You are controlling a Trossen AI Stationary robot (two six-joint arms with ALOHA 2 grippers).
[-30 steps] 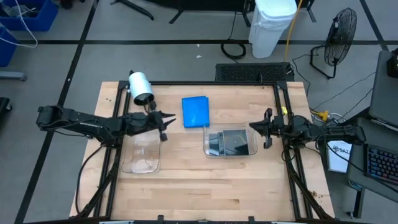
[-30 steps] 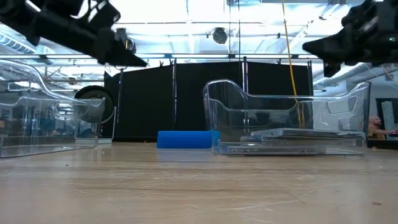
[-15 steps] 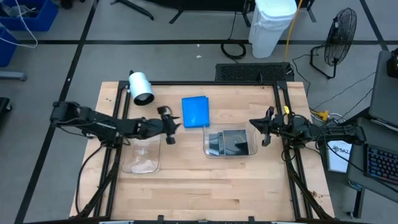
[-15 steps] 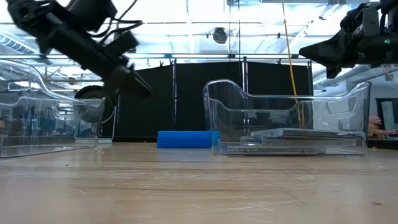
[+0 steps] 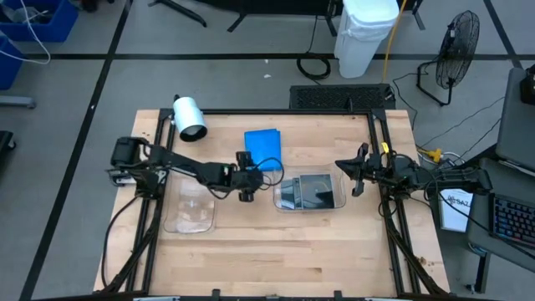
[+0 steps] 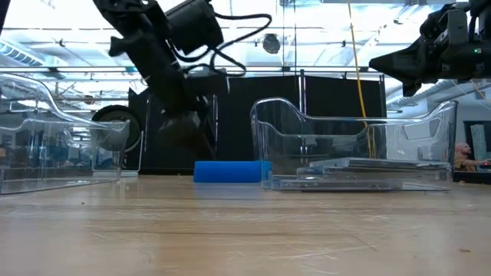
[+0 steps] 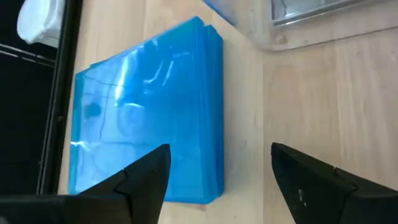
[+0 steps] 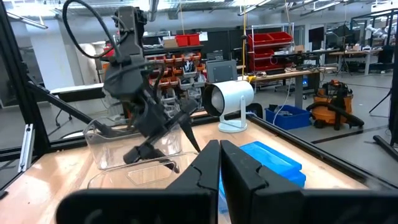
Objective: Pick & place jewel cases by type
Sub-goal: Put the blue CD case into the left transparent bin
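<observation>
On the pale wooden table [image 5: 276,242] the left arm reaches in from the left side toward the middle, and its left gripper [image 5: 251,170] hangs just beside the near edge of the bright blue square plastic jewel case [image 5: 262,150], which lies flat on the wood toward the far side of the table. In the left wrist view the two dark fingers [image 7: 144,177] stand well apart, with the corner of the blue case [image 7: 149,112] lying beneath the gap between them and nothing clasped in it. From table height that gripper [image 6: 201,134] shows just above the blue case [image 6: 227,171], not touching it. Just to the right of the blue case stands a clear rounded-corner plastic tray [image 5: 339,201], and inside it lie grey to dark translucent jewel cases [image 5: 308,191], stacked flat (the low view shows them as thin layers [image 6: 360,172] on the tray's floor). A second clear rounded-corner plastic tray [image 5: 191,214] sits on the left part of the table, under the left arm. The right gripper [image 5: 352,173] waits in the air near the right end of the tray with the dark cases, its fingers [image 8: 208,171] pressed together on nothing. A white cylindrical camera-like device [image 5: 189,117] stands at the far left corner of the table.
</observation>
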